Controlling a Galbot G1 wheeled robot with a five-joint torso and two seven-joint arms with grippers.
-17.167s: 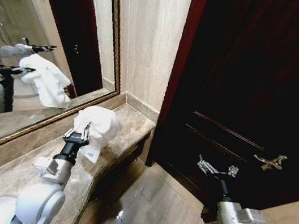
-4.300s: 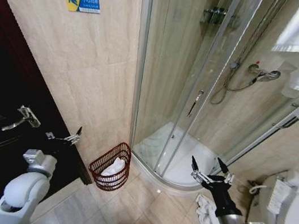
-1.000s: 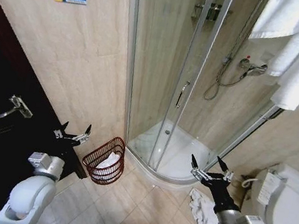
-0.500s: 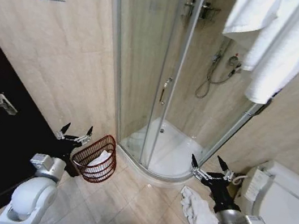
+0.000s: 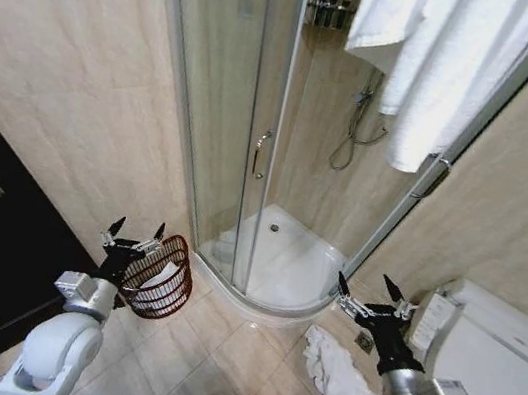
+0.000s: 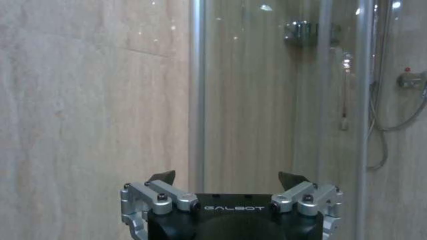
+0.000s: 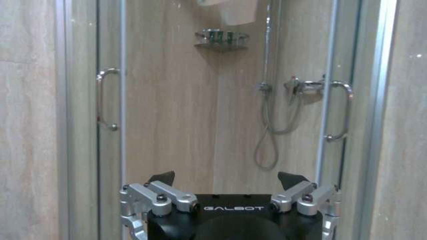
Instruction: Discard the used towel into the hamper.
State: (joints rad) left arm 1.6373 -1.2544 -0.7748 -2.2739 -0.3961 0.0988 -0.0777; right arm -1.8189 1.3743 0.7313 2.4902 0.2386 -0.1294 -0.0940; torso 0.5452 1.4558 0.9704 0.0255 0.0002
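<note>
A bathroom is being viewed from the robot's head, looking down at a tiled floor in front of a glass shower stall [image 5: 254, 135]. Both arms are being held out low and forward, and neither claw is carrying anything.

The left claw [image 5: 134, 234] is being held with its fingers spread wide, empty. The hamper [image 5: 161, 277], a small dark red wire basket, is standing on the floor just beside and below this claw, toward the shower. Something white is lying inside the basket, judged to be a towel [image 5: 159, 275] already dropped in.

The right claw [image 5: 366, 294] is likewise being held spread and empty, pointing toward the shower. Just below it, a second crumpled white towel [image 5: 344, 388] is lying on the floor, beside the toilet [image 5: 497, 348].

One towel appears to be already discarded. If the towel on the floor is also meant for the basket, it is not yet being picked up.
</note>
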